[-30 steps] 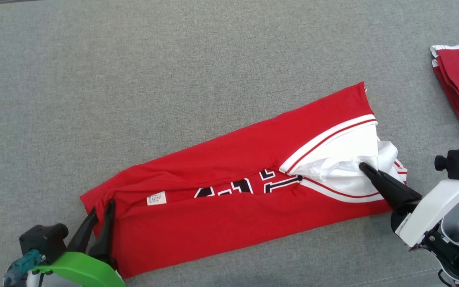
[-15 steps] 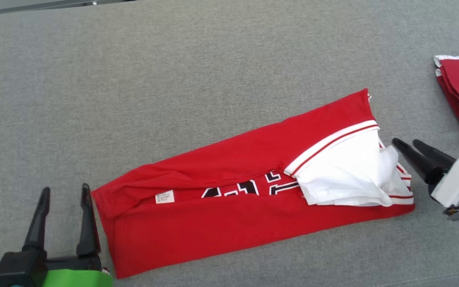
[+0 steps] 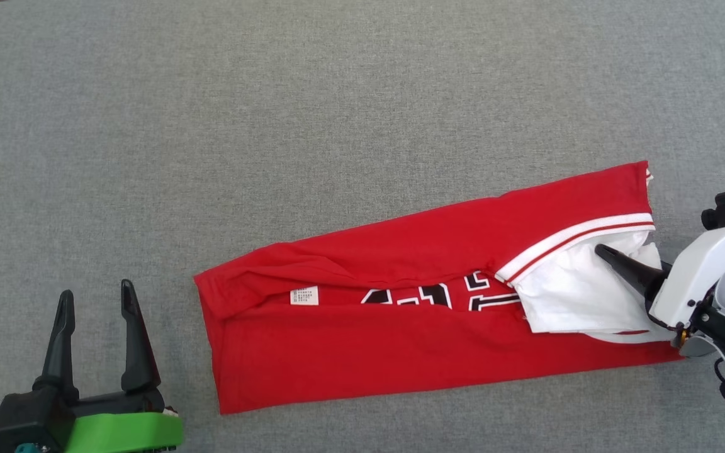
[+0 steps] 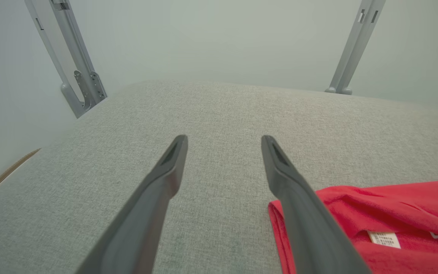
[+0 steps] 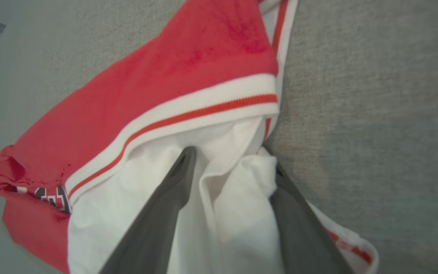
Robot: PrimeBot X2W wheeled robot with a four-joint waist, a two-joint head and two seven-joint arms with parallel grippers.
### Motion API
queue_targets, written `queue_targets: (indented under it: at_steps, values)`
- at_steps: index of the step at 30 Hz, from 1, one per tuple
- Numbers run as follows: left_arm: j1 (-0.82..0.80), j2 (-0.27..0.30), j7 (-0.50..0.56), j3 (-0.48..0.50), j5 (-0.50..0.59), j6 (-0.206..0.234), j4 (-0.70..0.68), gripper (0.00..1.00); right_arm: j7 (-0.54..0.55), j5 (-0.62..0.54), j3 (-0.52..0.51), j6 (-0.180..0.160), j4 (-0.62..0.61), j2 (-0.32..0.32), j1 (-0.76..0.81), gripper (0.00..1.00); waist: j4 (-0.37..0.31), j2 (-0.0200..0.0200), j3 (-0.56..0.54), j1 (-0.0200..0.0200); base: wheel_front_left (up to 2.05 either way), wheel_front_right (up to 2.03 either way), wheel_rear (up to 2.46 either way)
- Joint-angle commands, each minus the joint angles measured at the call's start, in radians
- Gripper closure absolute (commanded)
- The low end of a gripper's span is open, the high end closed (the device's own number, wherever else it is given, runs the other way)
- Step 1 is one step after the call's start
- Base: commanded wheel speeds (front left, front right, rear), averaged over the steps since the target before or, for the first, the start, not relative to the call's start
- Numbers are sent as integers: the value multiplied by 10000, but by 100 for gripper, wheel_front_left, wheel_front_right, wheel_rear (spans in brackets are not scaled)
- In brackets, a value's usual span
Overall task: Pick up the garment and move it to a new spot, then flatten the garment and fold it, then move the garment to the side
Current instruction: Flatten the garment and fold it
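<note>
1. Since the left gripper (image 3: 96,289) let go of the garment (image 3: 425,327) 1 second ago, it sits at the lower left of the head view. Its 2 fingers are spread wide and hold nothing (its wrist view shows the red hem just beside 1 finger, not between them).
2. The garment is a red jersey folded into 1 long strip. It lies flat on the grey surface (image 3: 337,126), slanting from lower centre up toward the right edge. A small white label (image 3: 304,295) shows along its middle fold.
3. The right gripper (image 5: 232,160) had drawn off to the right 0.5 seconds ago and is back on the loose white panel (image 3: 579,292) at the right end. Its fingers stand apart with a ridge of white fabric between them, so it looks poised, not yet pinching.
4. The whole head view has slid sideways as well, so the camera turned; the strip itself seems not to have shifted on the surface.
5. My reading is that the lengthwise folds are done. The bunched white panel needs tucking or smoothing before any crosswise fold, and the move to the side is not yet begun.
</note>
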Motion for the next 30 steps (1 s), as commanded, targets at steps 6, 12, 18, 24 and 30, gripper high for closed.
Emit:
queue_targets:
  at_steps: [6, 12, 18, 24, 30]
  values:
    - [-460, 78, -70, 6, 127, -372, 563, 0, 169, 621, -414, 5, 167, -72, -299, 100, 138, 77, -314, 1, 0, 0, 0]
    - [-621, 26, -65, -203, -30, -783, 1517, 0, 348, 526, -1793, 3, 681, -720, -360, 100, 83, 77, -769, 1, 0, 0, 0]
    - [-770, -229, -65, -503, -169, -1268, 2370, 0, 556, -267, -3604, 6, 881, -1358, -13, 100, 244, 77, -1170, 1, 0, 0, 0]
    - [-709, -564, -66, -500, -114, -1610, 2807, 0, 1115, -221, -2955, 6, -1207, -1051, 17, 100, 241, 77, -1478, 1, 0, 0, 0]
    - [-589, -869, -67, -507, 200, -2048, 3158, 0, 950, -481, -433, 5, -2844, -59, 515, 100, 246, 77, -1920, 1, 0, 0, 0]
